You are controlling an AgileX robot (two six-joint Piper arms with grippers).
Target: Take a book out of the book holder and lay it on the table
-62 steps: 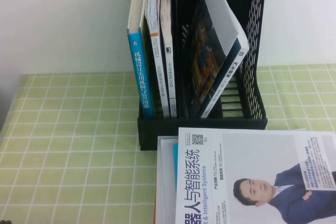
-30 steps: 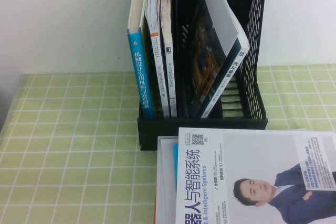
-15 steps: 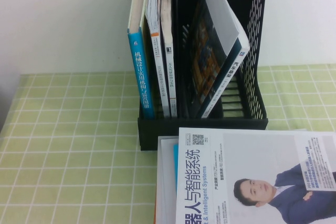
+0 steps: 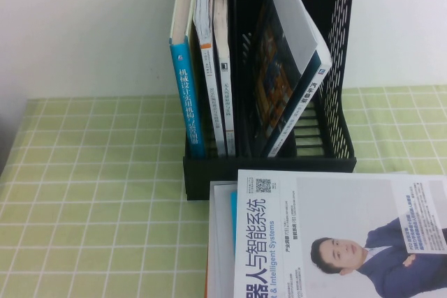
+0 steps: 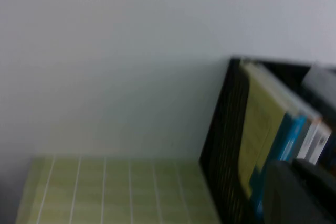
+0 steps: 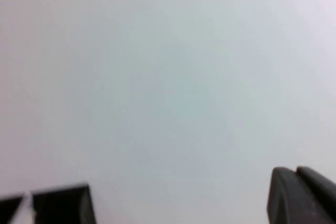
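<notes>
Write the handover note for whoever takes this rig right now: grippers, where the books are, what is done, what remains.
Left gripper: raised beside the book holder, empty-looking.
Right gripper: facing the wall, away from the books.
Neither arm shows in the high view.
Holder: three upright books in its left slot, one leaning book in its right slot.
Done: a magazine lies flat on the table, on another book, in front of the holder.
Left: possibly nothing; otherwise pull the next book.

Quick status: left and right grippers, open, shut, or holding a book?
Left gripper: out of the high view, near the book holder; fingers cannot be told.
Right gripper: out of the high view, facing the wall; shut.
</notes>
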